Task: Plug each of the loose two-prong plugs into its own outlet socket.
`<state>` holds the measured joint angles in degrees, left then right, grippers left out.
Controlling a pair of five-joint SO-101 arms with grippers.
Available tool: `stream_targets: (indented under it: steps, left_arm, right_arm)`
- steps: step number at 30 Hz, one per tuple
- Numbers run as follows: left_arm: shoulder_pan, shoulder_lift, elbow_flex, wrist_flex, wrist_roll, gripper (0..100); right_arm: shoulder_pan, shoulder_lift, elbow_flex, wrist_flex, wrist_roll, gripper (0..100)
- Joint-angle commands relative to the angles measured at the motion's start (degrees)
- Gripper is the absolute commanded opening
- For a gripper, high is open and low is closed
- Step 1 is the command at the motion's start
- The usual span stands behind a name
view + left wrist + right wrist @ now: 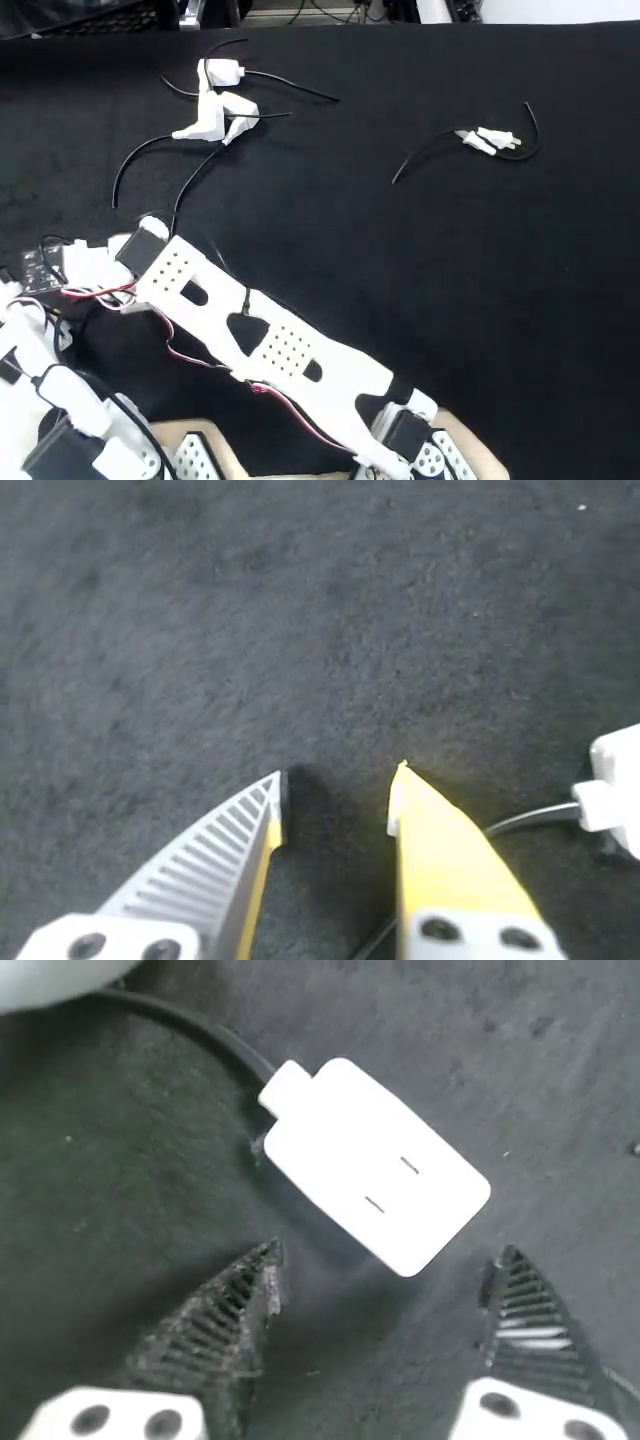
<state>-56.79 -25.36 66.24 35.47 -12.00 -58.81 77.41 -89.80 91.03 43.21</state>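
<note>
A white outlet socket (375,1185) with two slots and a black cord lies flat on the black cloth. My right gripper (390,1253) hangs open just above it, one finger on each side of its end, touching nothing. The right arm (270,340) stretches from the front edge toward the left, covering that socket in the high view. A loose two-prong plug (490,140) with a curled black cord lies at the back right. More white plug and socket pieces (215,115) cluster at the back left. My left gripper (340,775) is open over bare cloth.
A white piece on a black cord (615,785) lies beside the left gripper's yellow finger. Thin black cords (150,150) trail from the back-left cluster toward the arm. The left arm's body (50,400) sits folded at the front left corner.
</note>
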Motion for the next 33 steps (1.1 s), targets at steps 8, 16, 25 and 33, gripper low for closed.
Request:
stream_targets:
  steps: [8,16,25,33]
  left_arm:
    - [-22.11,-0.44,-4.70,0.62,15.65,17]
    - [-36.44,0.26,-5.85,0.70,16.79,17]
    - [-43.21,0.26,-6.02,0.62,13.89,17]
    - [-43.38,0.26,-6.02,0.53,13.89,17]
  right_arm:
    - [-1.14,-3.65,-2.95,-4.57,-3.08,31.2]
    - [-2.55,-3.56,-2.51,-8.62,-2.20,31.4]
    - [-4.13,0.66,3.30,-13.27,0.70,30.9]
    - [-4.22,0.22,4.09,-13.10,1.41,19.4]
